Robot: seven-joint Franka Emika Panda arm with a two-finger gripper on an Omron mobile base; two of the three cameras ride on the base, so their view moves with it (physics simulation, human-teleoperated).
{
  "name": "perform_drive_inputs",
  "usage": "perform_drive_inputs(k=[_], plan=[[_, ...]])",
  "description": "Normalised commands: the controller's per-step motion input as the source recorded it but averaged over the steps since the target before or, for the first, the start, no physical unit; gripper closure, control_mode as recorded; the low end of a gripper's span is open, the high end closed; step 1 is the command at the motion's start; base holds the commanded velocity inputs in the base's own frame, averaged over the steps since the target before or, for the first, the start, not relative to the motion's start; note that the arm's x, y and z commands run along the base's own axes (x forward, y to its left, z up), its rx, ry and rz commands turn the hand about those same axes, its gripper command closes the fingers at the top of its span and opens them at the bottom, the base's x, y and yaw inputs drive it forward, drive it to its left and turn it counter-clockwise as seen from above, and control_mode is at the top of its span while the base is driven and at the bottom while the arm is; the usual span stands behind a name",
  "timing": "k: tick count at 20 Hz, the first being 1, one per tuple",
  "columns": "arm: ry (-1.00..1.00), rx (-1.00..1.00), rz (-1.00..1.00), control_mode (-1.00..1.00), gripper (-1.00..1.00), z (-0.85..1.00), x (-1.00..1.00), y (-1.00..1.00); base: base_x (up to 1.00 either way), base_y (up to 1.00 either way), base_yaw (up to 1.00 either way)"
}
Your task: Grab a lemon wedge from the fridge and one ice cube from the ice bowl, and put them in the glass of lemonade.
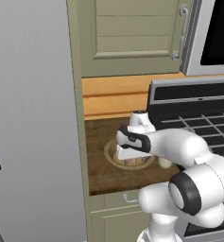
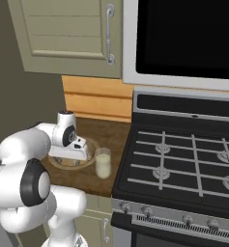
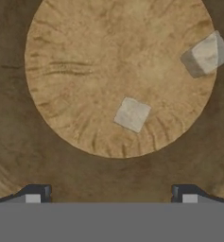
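My ice bowl [image 3: 75, 71] is tan with darker streaky grain, and the two ice cubes [image 3: 132, 114] in it are pale grey-white. The tabletop [image 1: 104, 175] is dark brown wood; the glass of lemonade [image 2: 103, 164] holds pale yellowish-white liquid. My tool [image 3: 111, 196] has dark tips.

Rendered pics, even flat light, no hard source evident. Both base views moderately bright; white arm [image 1: 189, 156] shows soft shading, darker on undersides, no blown highlights. Worktop [image 1: 101, 170] dark brown, dimmer toward 9 o'clock by the fridge [image 1: 33, 118] wall. Faint soft shadow under the ice bowl [image 2: 89, 161] rim. Black oven window [image 2: 188, 34] at 1 o'clock in right base view is flat black, no glare. Hand view: warm, evenly lit bowl floor, darker rim ring around; ice cube [image 3: 132, 114] near centre low-contrast, second cube [image 3: 207, 55] at 2 o'clock has one shaded face. Textures soft and pixelated, edges jagged. No lens distortion at borders, no motion blur.
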Motion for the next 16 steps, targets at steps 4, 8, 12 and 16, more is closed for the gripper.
perform_drive_inputs(k=[4,8,12,16], plan=[[0.00,0.00,0.00,-1.00,-1.00,-0.11,0.02,0.00,0.00,0.00,0.00],[0.00,-0.01,0.00,-1.00,-1.00,-0.12,0.06,0.00,0.00,0.00,0.00],[0.00,-0.01,0.00,-1.00,-1.00,-0.14,0.00,0.00,0.00,0.00,0.00],[0.00,-0.01,0.00,-1.00,-1.00,-0.01,0.09,0.09,0.00,0.00,0.00]])
